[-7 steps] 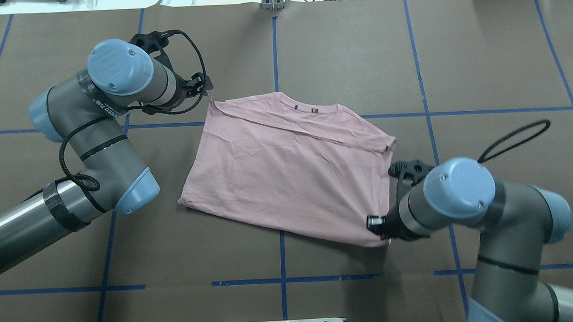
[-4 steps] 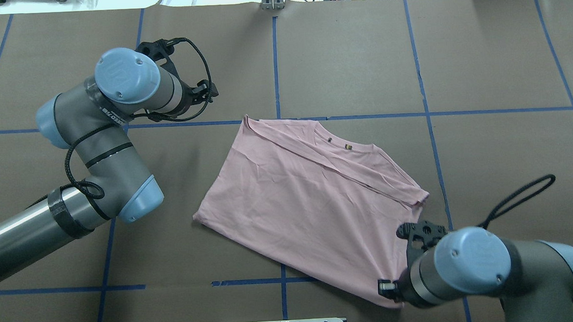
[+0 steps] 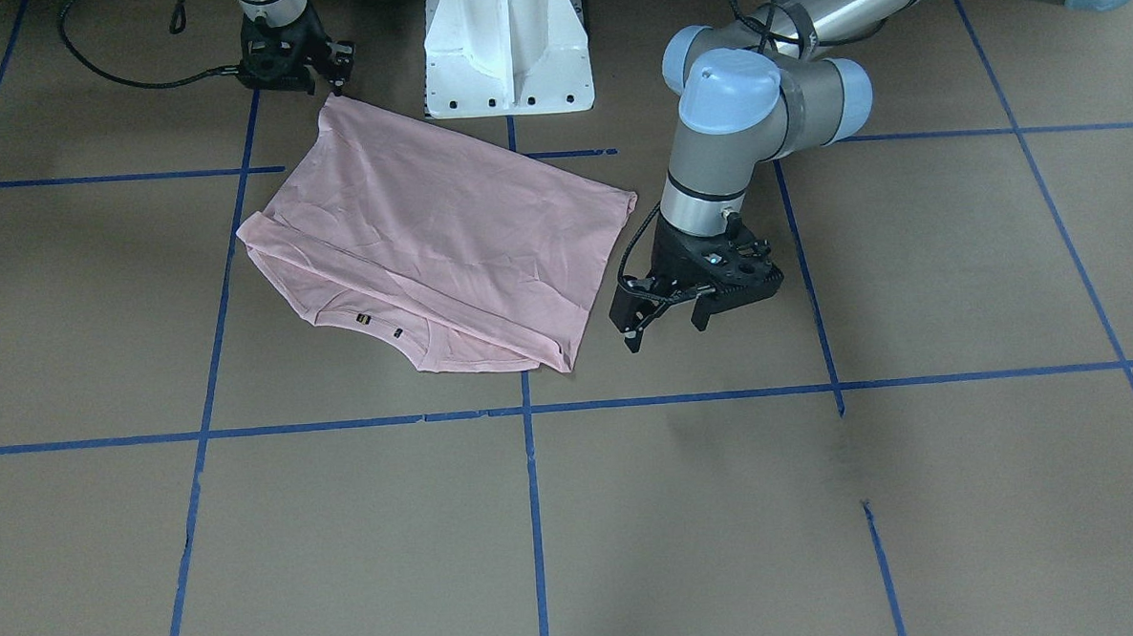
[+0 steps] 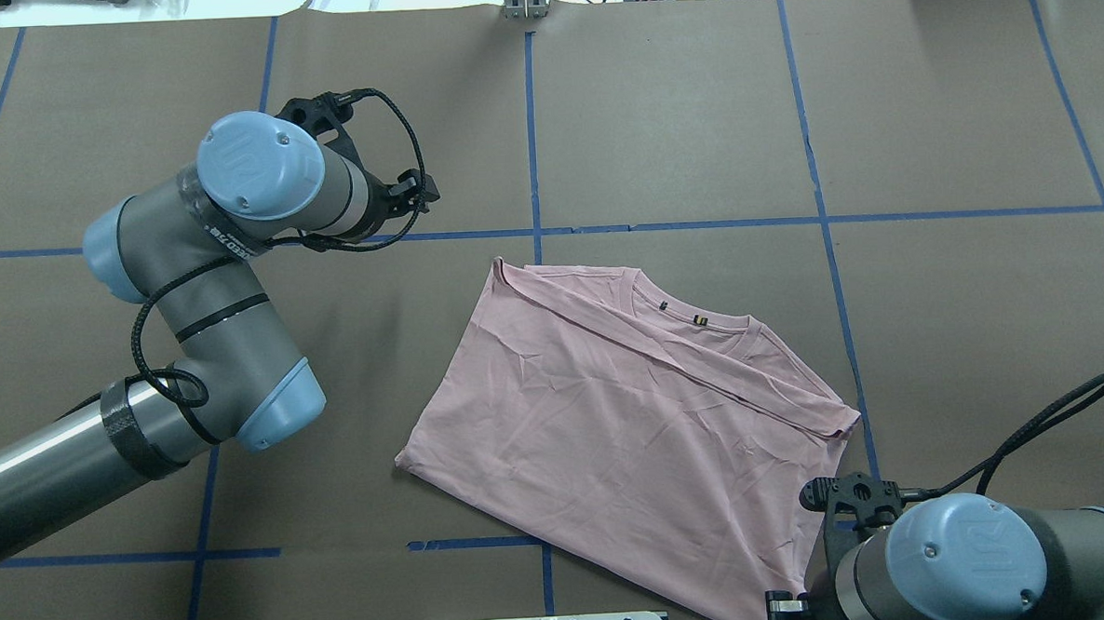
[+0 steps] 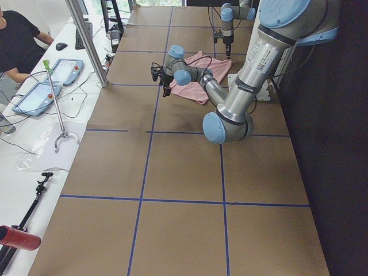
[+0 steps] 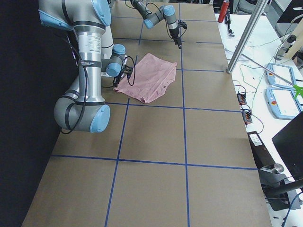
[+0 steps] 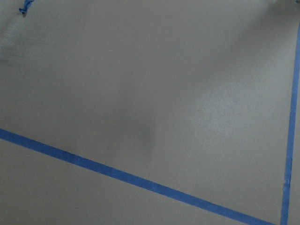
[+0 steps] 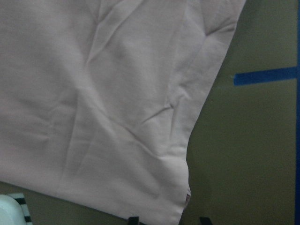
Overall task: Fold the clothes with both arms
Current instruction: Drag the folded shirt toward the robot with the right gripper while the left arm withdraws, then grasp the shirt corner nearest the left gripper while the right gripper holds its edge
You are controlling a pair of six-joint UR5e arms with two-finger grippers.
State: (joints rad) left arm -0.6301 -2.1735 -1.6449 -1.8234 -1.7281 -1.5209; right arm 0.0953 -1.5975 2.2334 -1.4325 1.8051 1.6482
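- Front-facing: the shirt lies flat near the robot-side edge of the tabletop. One hem corner reaches right up to the right end effector; we cannot tell whether it is clamped there. The left end effector hovers just beside the shirt's side edge, fingers apart and empty.
- Overhead: we judge the step to be a two-corner hold on the hem. The left one should go to the free hem corner, pinch every layer, and then both should lift level so the cloth does not skew.
- Side views: these show both grippers, the right at the shirt's corner and the left open in the air.
- Left wrist: we see only bare tabletop and tape, so that arm must travel in before closing.
- Right wrist: the hem corner sits between two dark fingertips.
- Look: the shirt is pale pink and creased, with its sleeves folded in and the neck label toward the far edge. No print shows.
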